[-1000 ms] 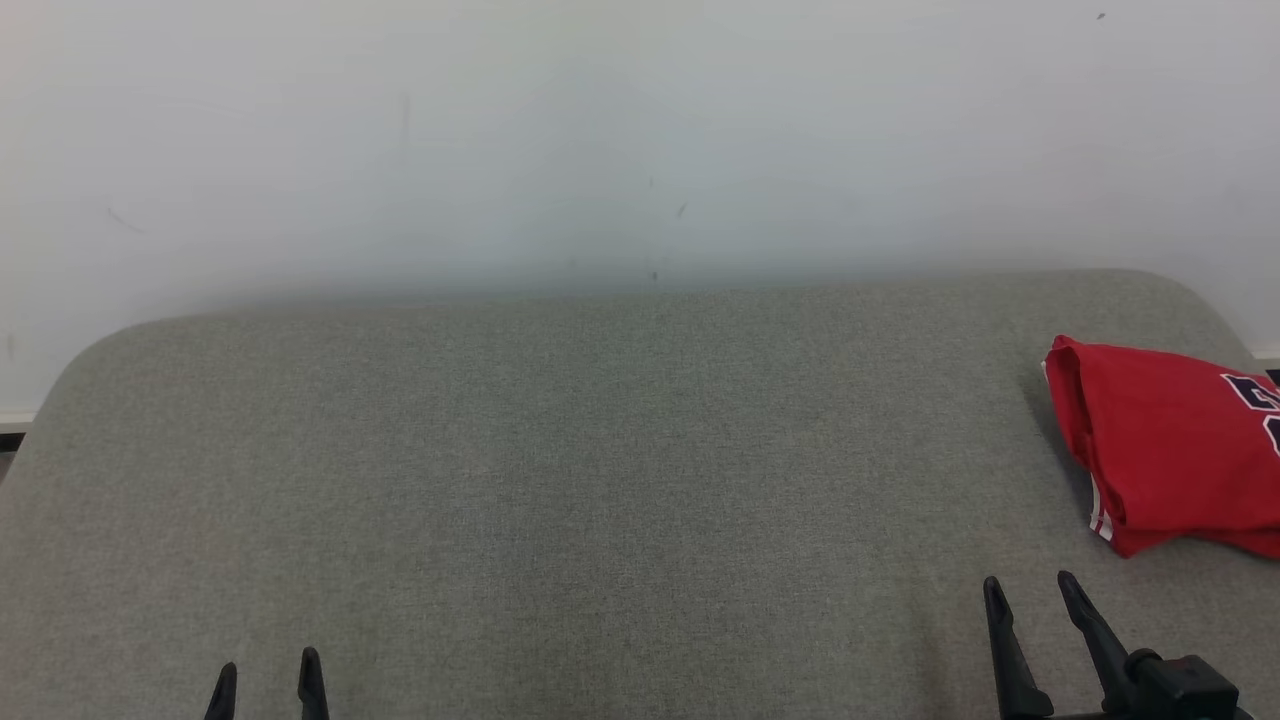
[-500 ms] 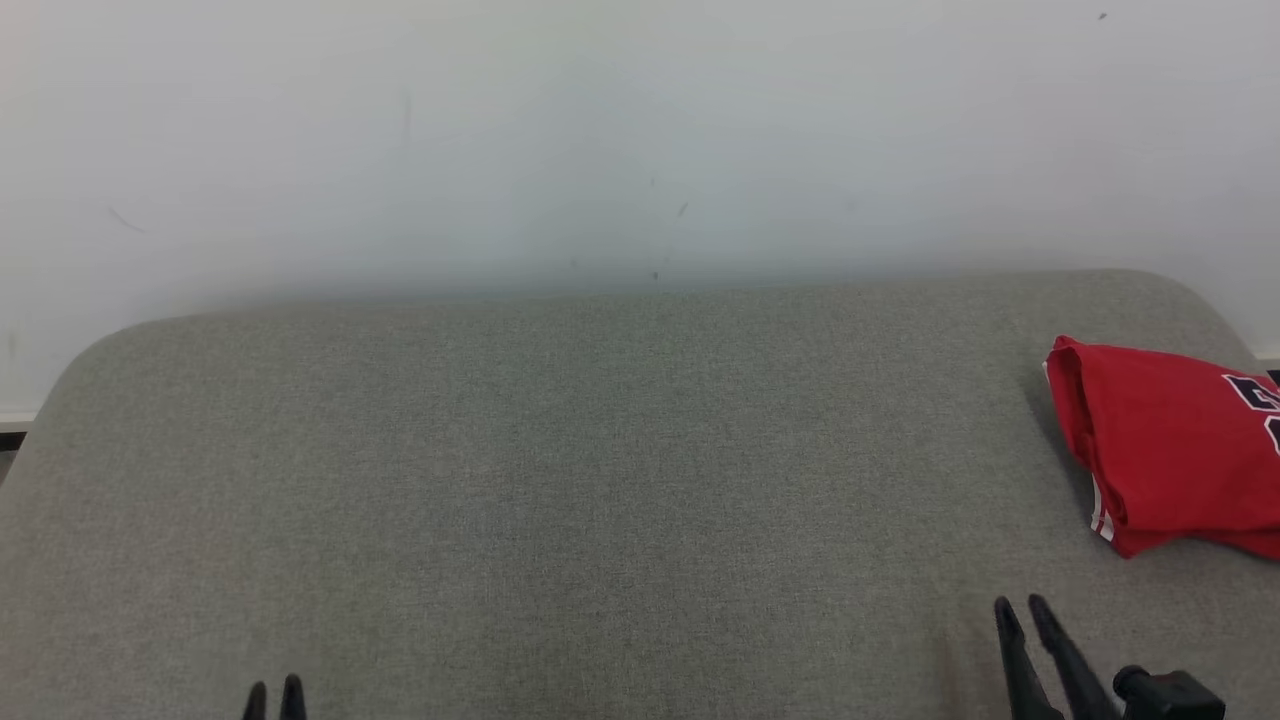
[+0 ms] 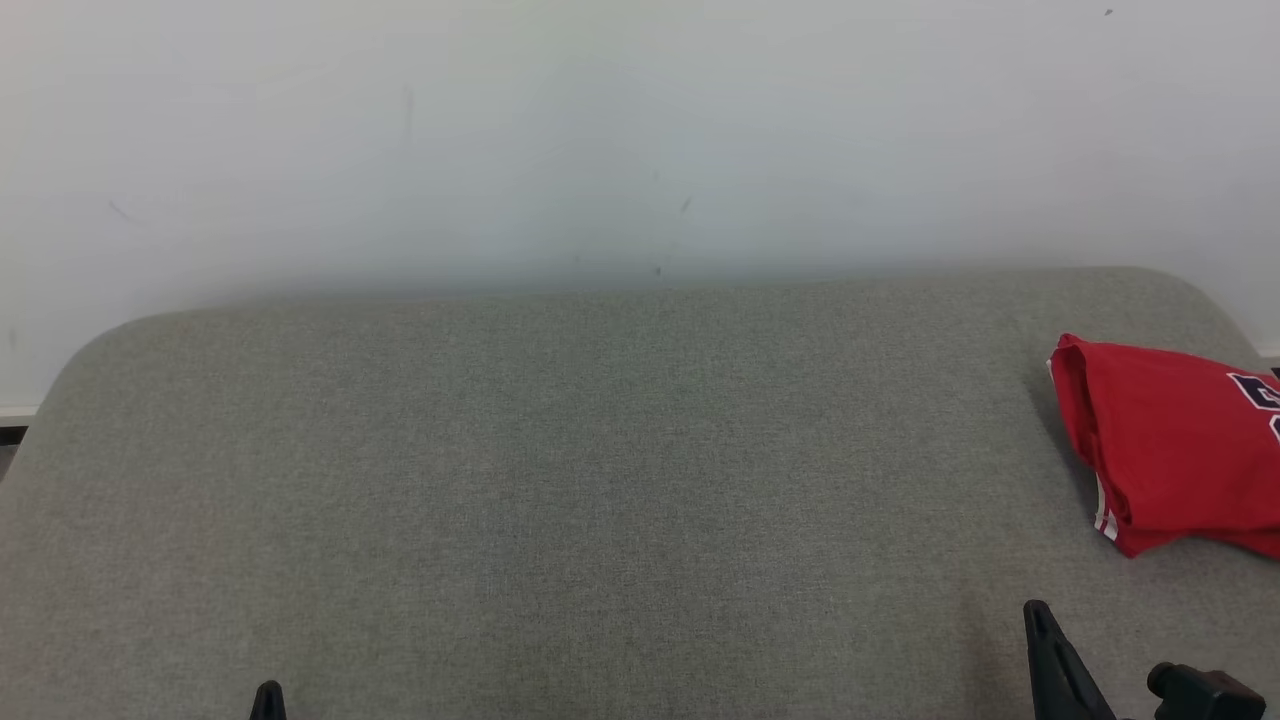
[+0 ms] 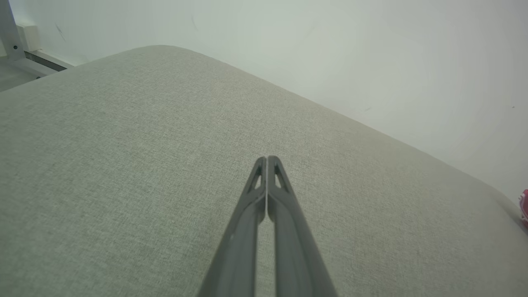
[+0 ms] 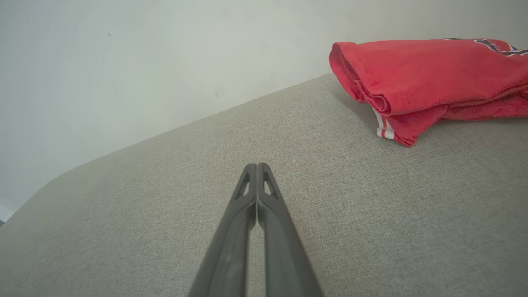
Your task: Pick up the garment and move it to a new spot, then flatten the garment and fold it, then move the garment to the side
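Note:
The garment (image 3: 1170,450) is red with dark lettering and a white-striped hem, and it lies folded at the right edge of the grey fabric table (image 3: 600,480). In the right wrist view the garment (image 5: 420,78) sits beyond and to the right of my right gripper (image 5: 256,166), whose fingers are pressed together on nothing. Low in the head view, my right gripper (image 3: 1035,610) hovers near the front edge, short of the garment. My left gripper (image 4: 267,158) is shut and empty over bare table; its tip (image 3: 268,690) shows at the lower left of the head view.
A pale wall (image 3: 640,140) rises right behind the table's far edge. The table has rounded back corners. A white frame leg and strip of floor (image 4: 16,49) show past the table's left end.
Both grippers have gone from open to shut and have drawn back toward the bottom of the head view. The garment has stayed where it was.

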